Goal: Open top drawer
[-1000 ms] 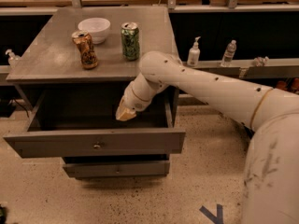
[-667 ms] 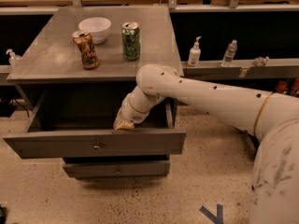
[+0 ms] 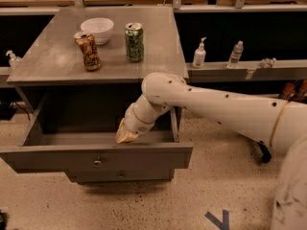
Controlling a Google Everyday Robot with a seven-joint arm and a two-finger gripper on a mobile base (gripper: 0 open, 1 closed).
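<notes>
The top drawer [image 3: 96,159] is a wide grey panel with a small round metal knob [image 3: 98,162] at centre. It stands pulled far out of the grey cabinet [image 3: 57,56], its inside open to view. My gripper [image 3: 125,136] hangs from the white arm [image 3: 216,104] inside the open drawer, right of centre, just behind the front panel. It is apart from the knob.
On the cabinet top stand a white bowl [image 3: 97,29], a brown can [image 3: 88,51] and a green can [image 3: 134,42]. A lower drawer front [image 3: 120,176] shows under the open one. Bottles [image 3: 199,54] stand on a ledge at the right. Blue tape [image 3: 218,219] marks the floor.
The drawer has come a little further out. My gripper and forearm have moved down toward the drawer's front panel.
</notes>
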